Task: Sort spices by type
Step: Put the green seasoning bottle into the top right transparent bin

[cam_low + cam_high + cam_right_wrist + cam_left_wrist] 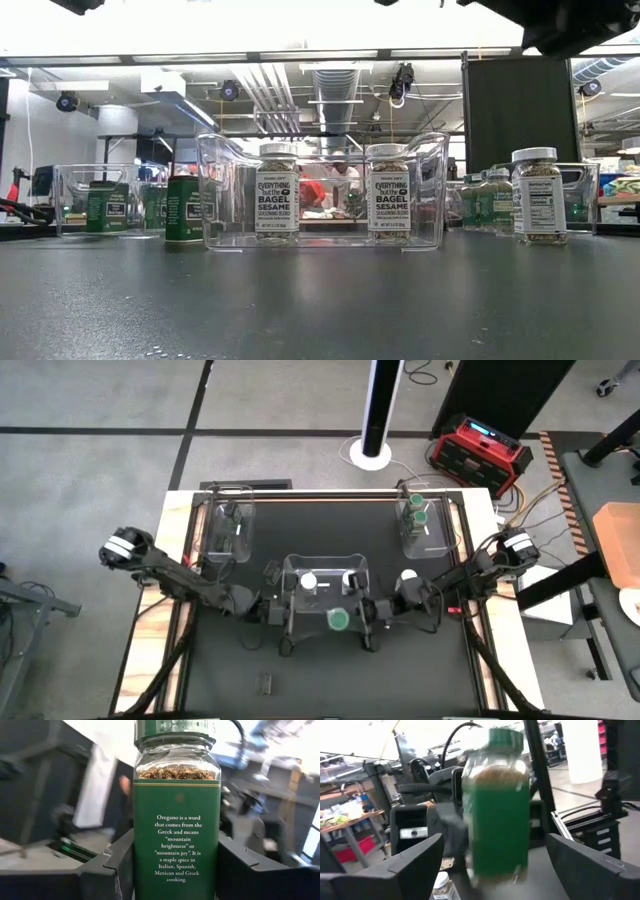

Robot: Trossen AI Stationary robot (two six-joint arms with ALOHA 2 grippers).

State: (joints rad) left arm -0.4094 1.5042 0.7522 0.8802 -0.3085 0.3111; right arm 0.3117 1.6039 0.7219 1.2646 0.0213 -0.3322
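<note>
A green-labelled oregano jar (pixel 176 835) with a green lid (pixel 339 621) hangs upright in front of the centre bin (pixel 292 565), above what the low view takes in. My right gripper (pixel 368 612) is shut on it. My left gripper (pixel 288 614) stands open just left of the jar (pixel 496 810), its fingers on either side and apart from it. Two white-lidded bagel-sesame jars (pixel 277 192) (pixel 388 192) stand in the centre bin. One white-lidded jar (pixel 408 575) stands on the table to the bin's right, and a dark green jar (pixel 184 208) to its left. My right gripper pinches the lower half of the oregano jar's body (pixel 145 870) between its two fingers, one on each side of the green label. The fingers come level from the table's right side. The jar stands upright in the hold, lifted clear of the table.
A clear bin (pixel 228 530) at the far left holds dark jars. A clear bin (pixel 422 525) at the far right holds green-lidded jars. A small dark object (pixel 266 682) lies near the front edge. The black mat in front of the arms has free room.
</note>
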